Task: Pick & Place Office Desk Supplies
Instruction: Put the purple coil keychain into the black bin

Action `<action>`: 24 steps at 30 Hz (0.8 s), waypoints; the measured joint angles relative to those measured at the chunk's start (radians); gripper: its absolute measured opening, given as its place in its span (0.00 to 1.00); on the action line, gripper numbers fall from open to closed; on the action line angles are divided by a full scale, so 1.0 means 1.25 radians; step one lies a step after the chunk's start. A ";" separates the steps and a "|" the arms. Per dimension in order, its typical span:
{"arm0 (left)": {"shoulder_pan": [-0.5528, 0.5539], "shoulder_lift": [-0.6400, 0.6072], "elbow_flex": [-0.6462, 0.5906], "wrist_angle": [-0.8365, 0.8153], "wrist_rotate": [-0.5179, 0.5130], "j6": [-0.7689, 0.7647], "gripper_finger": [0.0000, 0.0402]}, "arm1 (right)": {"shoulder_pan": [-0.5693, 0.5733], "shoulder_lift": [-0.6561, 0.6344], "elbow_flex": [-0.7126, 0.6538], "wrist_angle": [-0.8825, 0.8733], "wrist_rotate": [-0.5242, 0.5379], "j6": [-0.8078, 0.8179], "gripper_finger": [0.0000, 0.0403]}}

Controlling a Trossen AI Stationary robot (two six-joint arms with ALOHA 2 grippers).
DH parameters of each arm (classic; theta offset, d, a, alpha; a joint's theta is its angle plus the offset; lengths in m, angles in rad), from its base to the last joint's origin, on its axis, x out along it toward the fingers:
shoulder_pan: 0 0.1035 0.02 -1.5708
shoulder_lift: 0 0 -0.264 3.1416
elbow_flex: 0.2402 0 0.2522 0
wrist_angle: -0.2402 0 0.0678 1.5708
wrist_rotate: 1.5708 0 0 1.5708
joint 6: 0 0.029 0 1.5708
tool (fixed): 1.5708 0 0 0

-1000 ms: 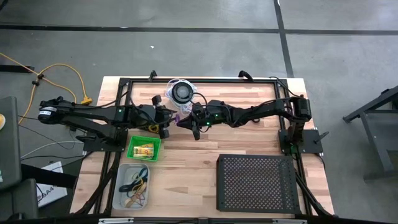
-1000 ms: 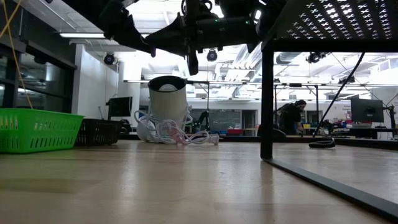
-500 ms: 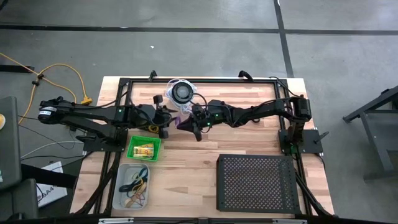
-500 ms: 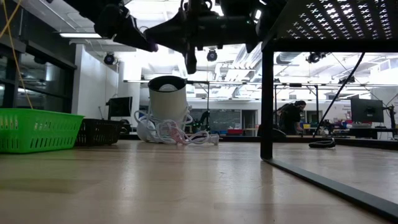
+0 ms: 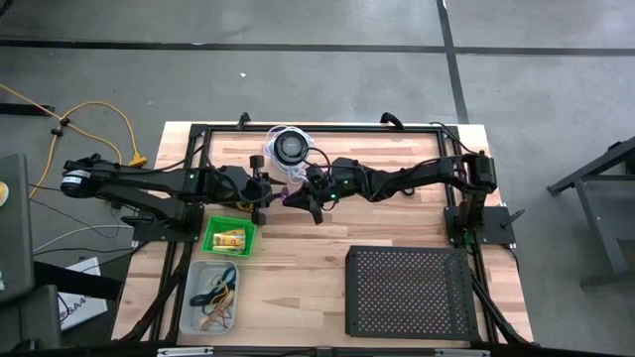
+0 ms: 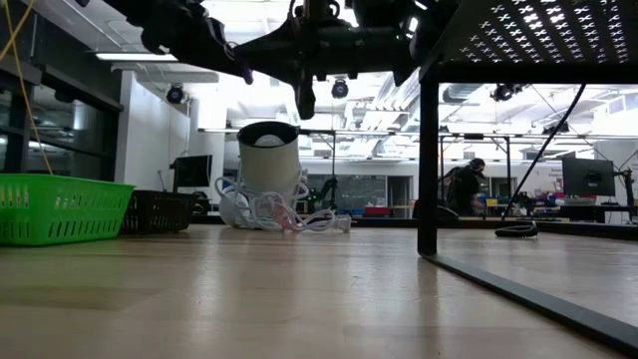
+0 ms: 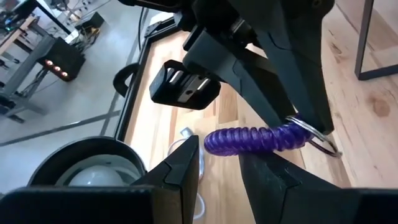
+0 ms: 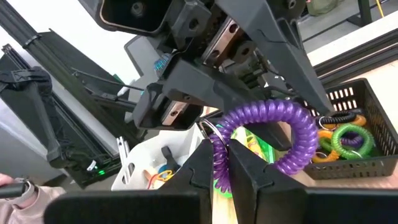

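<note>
A purple spiral coil cord (image 5: 285,197) with a metal key ring hangs in the air above the table's middle, between both grippers. My right gripper (image 5: 298,196) comes from the table's right and is shut on the coil (image 8: 273,118). My left gripper (image 5: 266,195) faces it from the left and is open. In the left wrist view its two fingers (image 7: 183,165) stand on either side of the coil's free end (image 7: 214,142); I cannot tell whether they touch it. My right gripper pinches the purple coil at its ring end (image 7: 298,132) between its two fingers. The fingers come level from the table's right. The coil (image 8: 217,146) is lifted clear of the table and arches out from the fingers toward the left gripper.
A green basket (image 5: 230,238) with yellow packets and a clear bin (image 5: 213,296) of rubber bands sit near the left. A black basket (image 8: 348,152) holds green and orange coils. The white cylindrical lamp with black rim with white cord (image 5: 291,147) stands far; the perforated tray (image 5: 409,291) lies near right.
My left gripper has moved a little toward the purple coil held by my right gripper, bringing its open fingers around the coil's free end. The right gripper has kept its hold and stayed nearly still.
</note>
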 joint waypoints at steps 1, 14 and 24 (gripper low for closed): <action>0.000 0.000 0.000 -0.001 0.000 0.008 0.27 | 0.000 0.000 0.000 0.000 -0.001 0.000 0.05; 0.000 0.000 0.000 -0.004 0.032 0.033 0.27 | -0.004 0.000 0.000 -0.001 -0.060 0.021 0.05; 0.001 0.000 -0.001 0.051 0.095 0.095 0.27 | -0.019 0.000 0.000 0.000 -0.098 0.024 0.05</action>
